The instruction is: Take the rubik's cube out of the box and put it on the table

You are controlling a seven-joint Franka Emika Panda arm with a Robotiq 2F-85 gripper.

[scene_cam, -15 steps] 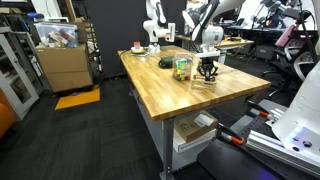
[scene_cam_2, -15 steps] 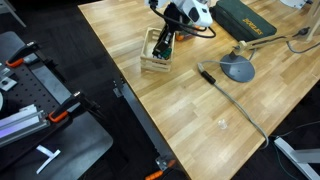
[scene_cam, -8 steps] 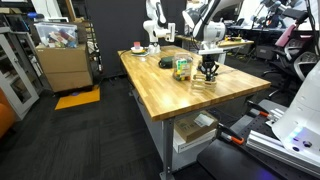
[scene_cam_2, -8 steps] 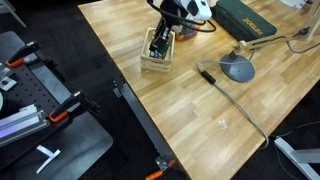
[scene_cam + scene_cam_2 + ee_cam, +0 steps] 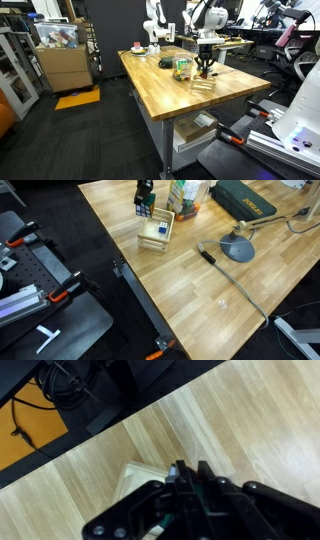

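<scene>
My gripper (image 5: 145, 191) is shut on the rubik's cube (image 5: 146, 200) and holds it in the air above the small wooden box (image 5: 155, 232). In an exterior view the gripper (image 5: 205, 68) hangs just over the box (image 5: 203, 83), near the table's front corner. In the wrist view the jaws (image 5: 187, 478) are close together with a bit of colour between them, and the box (image 5: 133, 478) lies below on the wood. Something white and blue shows inside the box.
A green-labelled packet (image 5: 186, 195) stands right beside the box. A dark green case (image 5: 243, 200) and a grey disc (image 5: 238, 248) with a cable lie further along the wooden table (image 5: 200, 290). A white plate with a red item sits behind. The table edge is near the box.
The gripper was down in the box and has risen up and sideways out of it with the cube in its jaws. The box has stayed in place.
</scene>
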